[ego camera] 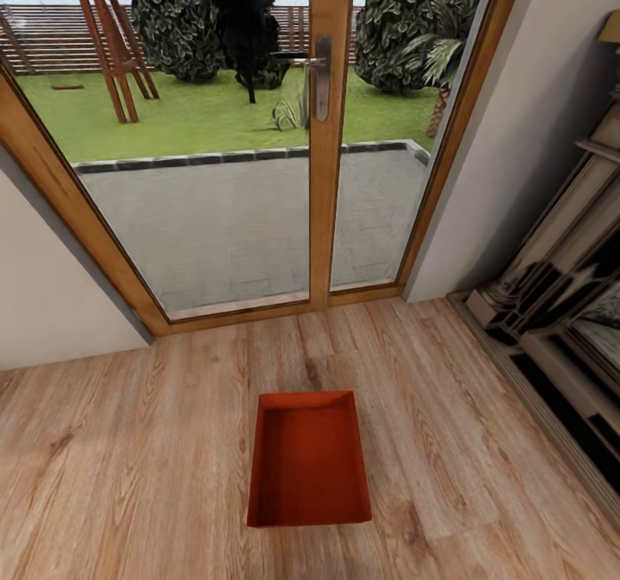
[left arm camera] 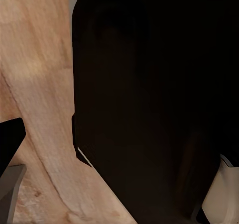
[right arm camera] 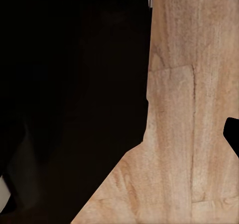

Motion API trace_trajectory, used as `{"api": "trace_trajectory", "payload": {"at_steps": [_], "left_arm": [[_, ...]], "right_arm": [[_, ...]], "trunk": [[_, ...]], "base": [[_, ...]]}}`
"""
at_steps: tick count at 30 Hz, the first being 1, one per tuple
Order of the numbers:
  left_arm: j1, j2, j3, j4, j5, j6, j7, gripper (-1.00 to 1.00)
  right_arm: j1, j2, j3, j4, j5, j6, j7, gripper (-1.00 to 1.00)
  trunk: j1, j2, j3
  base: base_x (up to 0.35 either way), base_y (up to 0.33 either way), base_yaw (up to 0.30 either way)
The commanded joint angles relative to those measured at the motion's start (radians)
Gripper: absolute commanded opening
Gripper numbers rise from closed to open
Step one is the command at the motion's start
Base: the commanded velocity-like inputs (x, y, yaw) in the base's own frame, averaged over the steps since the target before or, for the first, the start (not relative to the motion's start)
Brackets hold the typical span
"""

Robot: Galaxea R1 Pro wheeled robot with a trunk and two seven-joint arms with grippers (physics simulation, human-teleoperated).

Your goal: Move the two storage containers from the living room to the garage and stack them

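One storage container (ego camera: 308, 459), a red-orange open-top bin, sits empty on the light wood-plank floor (ego camera: 129, 477) of the living room, a short way in front of the glazed door. Neither arm reaches into the head view. In the left wrist view a black finger (left arm camera: 9, 137) of my left gripper shows at the picture's edge over the planks. In the right wrist view a black fingertip (right arm camera: 233, 134) shows at the edge over the planks. Both fingers stand far out to the side with nothing held.
A wood-framed glass double door (ego camera: 331, 175) with a metal handle (ego camera: 321, 77) faces a paved patio and lawn. White walls flank it. A stone fireplace surround (ego camera: 551, 313) runs along the right. A large dark part of my own body (left arm camera: 149, 104) blocks much of each wrist view.
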Motion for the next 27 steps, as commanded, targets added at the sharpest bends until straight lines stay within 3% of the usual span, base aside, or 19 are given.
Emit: {"api": "trace_trajectory", "payload": {"at_steps": [1, 27], "left_arm": [[-0.001, 0.0, 0.0, 0.001, 0.007, -0.003, -0.005, 1.0], [-0.001, 0.0, 0.0, 0.001, 0.007, -0.003, -0.005, 1.0]], "right_arm": [[-0.001, 0.0, 0.009, 0.003, -0.007, -0.005, 0.0, 1.0], [-0.001, 0.001, 0.009, 0.003, -0.002, -0.003, 0.0, 1.0]], "trunk": [[0.0, 0.0, -0.001], [0.0, 0.0, -0.031]], "base": [[0.0, 0.0, 0.0], [0.0, 0.0, 0.0]]}}
